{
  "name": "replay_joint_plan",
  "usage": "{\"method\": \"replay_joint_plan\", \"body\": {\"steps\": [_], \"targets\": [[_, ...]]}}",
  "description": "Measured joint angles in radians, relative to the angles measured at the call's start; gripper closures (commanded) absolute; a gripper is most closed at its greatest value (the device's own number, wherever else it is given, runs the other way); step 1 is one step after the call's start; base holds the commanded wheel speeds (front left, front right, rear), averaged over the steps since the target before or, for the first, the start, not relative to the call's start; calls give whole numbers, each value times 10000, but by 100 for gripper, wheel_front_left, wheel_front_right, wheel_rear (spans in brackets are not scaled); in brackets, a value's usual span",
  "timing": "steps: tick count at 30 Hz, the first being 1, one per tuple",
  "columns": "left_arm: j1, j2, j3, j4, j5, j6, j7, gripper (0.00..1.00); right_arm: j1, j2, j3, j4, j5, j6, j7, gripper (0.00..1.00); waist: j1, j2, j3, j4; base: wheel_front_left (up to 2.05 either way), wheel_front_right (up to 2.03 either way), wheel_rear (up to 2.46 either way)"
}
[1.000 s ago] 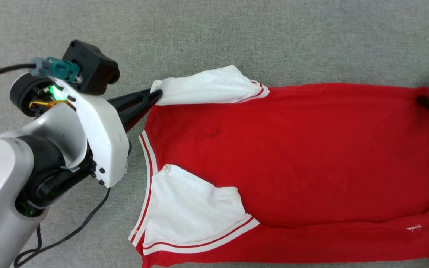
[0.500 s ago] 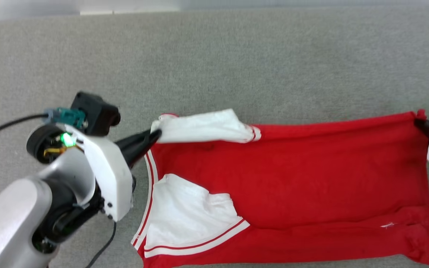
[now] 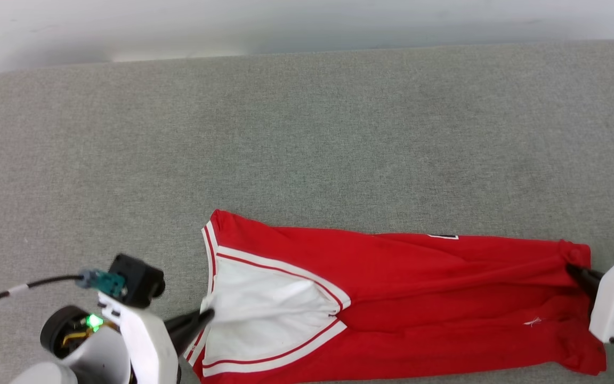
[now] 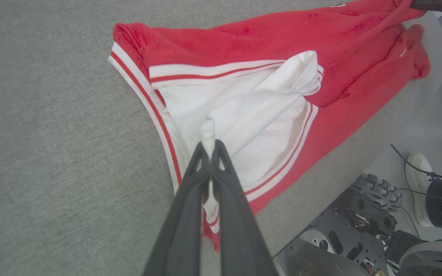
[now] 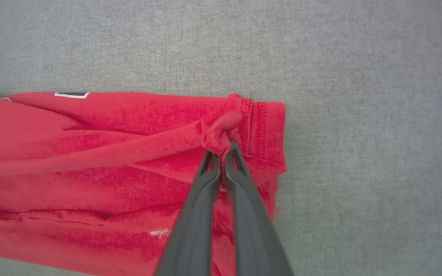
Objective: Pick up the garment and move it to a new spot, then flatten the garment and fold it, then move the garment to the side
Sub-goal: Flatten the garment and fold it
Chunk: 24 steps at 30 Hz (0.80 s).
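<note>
The garment (image 3: 403,266), red with white sleeves and striped trim, lies doubled lengthwise on the grey cloth-covered table (image 3: 307,133), near its front edge. My left gripper (image 3: 207,314) is shut on a pinch of the white sleeve (image 4: 251,111) at the collar end; its fingers (image 4: 190,199) press together on the fabric. At the other end my right gripper (image 3: 573,270) is shut on a bunched corner of the red hem (image 5: 221,132), lifting a taut ridge of cloth. The chest lettering is mostly hidden.
The table's far edge meets a pale wall (image 3: 307,21) at the top of the head view. In the left wrist view, past the table's near edge, are my wheeled base (image 4: 359,226) and a person's white shoe (image 4: 416,184). A black cable (image 3: 30,285) trails from my left wrist.
Both grippers have pulled the garment's far edge toward the near edge, doubling it over; the far sleeve now lies on the near one. The head camera has also tilted up, showing the wall.
</note>
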Motion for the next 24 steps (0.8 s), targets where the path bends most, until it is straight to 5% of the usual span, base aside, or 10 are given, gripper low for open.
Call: {"method": "replay_joint_plan", "body": {"steps": [8, 18, 19, 20, 21, 24], "targets": [[676, 59, -520, 453, 203, -10, -13, 100, 738, 50, 186, -125, -190, 0, -376, 100, 1, 0, 157, -18, 0, 0, 0], [313, -656, -1202, 1749, 974, -314, -249, 100, 867, -334, 1097, 462, -385, -2, -1241, 100, 0, 0, 254, 23, 0, 0, 0], [278, -752, -1246, 1847, 1028, -314, -314, 90, 868, -353, 1143, 516, -382, -2, -1298, 75, 0, 0, 238, 19, 0, 0, 0], [268, -815, -1273, 1937, 1091, -314, -385, 17, 867, -349, 1156, 575, -362, -2, -1360, 0, 0, 0, 215, 15, 0, 0, 0], [262, -849, -1290, 2033, 1160, -313, -485, 0, 867, -355, 1227, 596, -345, -2, -1358, 0, 0, 0, 181, 9, 0, 0, 0], [256, -1049, -1294, 2213, 1250, -316, -834, 0, 871, -397, 1379, 483, -261, 6, -1352, 0, 0, 0, 23, -11, 0, 0, 0]]}}
